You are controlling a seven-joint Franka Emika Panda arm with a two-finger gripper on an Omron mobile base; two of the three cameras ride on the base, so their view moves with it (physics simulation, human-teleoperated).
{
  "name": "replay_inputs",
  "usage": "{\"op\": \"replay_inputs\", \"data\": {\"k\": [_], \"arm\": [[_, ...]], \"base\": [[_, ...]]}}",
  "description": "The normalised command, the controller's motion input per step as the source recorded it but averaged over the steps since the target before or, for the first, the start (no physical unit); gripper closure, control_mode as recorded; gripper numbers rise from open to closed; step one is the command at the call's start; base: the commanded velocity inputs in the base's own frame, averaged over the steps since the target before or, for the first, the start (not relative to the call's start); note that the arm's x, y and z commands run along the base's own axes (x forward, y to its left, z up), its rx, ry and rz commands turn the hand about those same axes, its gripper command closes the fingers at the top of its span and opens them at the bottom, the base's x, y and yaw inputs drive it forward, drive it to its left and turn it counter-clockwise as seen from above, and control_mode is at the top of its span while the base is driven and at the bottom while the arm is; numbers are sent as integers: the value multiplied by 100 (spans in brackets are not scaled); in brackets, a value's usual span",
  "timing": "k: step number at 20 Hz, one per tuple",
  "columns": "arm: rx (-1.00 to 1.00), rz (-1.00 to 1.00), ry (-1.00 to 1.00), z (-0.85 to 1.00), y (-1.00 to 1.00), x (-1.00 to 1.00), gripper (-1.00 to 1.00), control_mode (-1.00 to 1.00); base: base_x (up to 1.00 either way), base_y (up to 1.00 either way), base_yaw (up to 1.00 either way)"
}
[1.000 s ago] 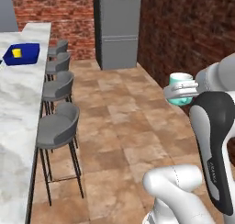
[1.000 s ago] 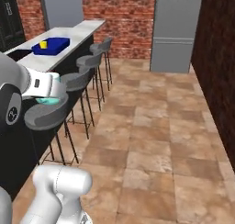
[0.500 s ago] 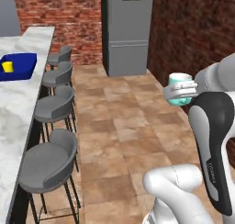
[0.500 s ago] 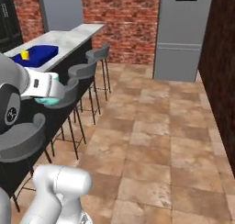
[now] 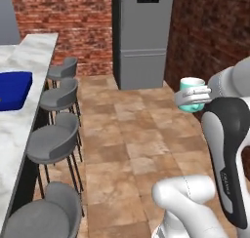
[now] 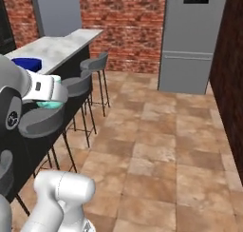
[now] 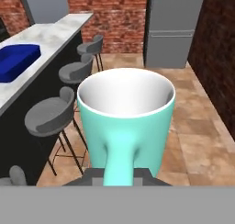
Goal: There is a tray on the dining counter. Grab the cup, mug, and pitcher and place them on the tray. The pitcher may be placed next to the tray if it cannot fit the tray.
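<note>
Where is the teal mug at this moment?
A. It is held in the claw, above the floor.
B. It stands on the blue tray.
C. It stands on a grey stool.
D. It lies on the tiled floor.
A: the mug is upright in the shut claw, out over the tiled floor, apart from the tray on the dining counter.

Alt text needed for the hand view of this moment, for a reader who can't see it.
A light teal mug stands upright close to the camera, white inside and empty, its handle toward the gripper shut on it. Beyond, on the left, runs the marble dining counter with the blue tray on it, grey stools alongside, and a grey fridge against a brick wall.
</note>
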Motion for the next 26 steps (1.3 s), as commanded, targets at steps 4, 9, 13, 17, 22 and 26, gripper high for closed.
{"op": "replay_inputs", "data": {"k": [4,9,13,17,22,26], "arm": [[0,0,0,0,0,0,100,100],[0,0,0,0,0,0,100,100],[0,0,0,0,0,0,100,100],[0,0,0,0,0,0,100,100],[0,0,0,0,0,0,100,100],[0,0,0,0,0,0,100,100]], "base": [[100,-9,9],[96,-10,9],[94,-11,10],[93,-9,14],[67,-10,32],[38,-13,59]]}}
